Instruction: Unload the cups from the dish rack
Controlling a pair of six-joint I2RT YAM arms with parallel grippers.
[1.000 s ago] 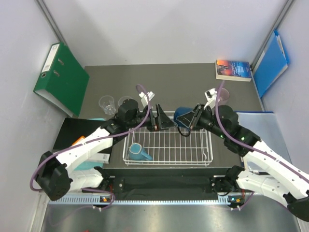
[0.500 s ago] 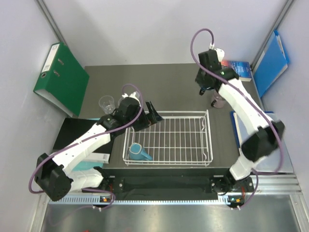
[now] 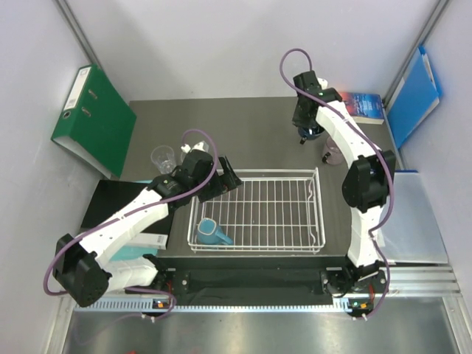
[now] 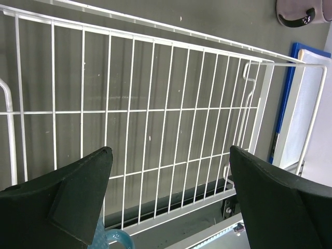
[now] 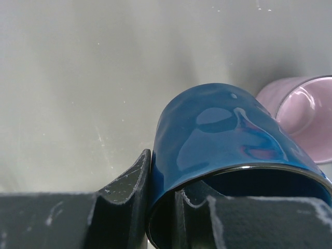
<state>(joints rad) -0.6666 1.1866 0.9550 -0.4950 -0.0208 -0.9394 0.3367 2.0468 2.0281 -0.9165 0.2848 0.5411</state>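
The white wire dish rack [image 3: 321, 221] sits mid-table and also shows in the left wrist view [image 4: 155, 104]. A teal mug [image 3: 212, 232] lies in the rack's near left corner; its handle shows in the left wrist view [image 4: 115, 240]. My left gripper [image 3: 227, 177] [image 4: 168, 153] hangs open and empty above the rack's far left corner. My right gripper [image 3: 308, 133] [image 5: 163, 181] reaches far beyond the rack and is shut on the rim of the navy mug [image 3: 313, 133] [image 5: 223, 129], still well above the table. The pink mug [image 3: 332, 153] [image 5: 306, 111] stands next to it. A clear tumbler [image 3: 164, 158] stands left of the rack; my left arm hides the second one.
A green binder [image 3: 92, 118] leans at the far left. A book [image 3: 358, 107] and a blue folder [image 3: 413, 96] are at the far right. A blue-edged pad [image 3: 402, 214] lies right of the rack, a black mat [image 3: 122, 203] left of it.
My right arm took the navy mug it already held from high over the rack's far side and swung it lower, toward the far table beside the pink mug. My left gripper drew back slightly to the left.
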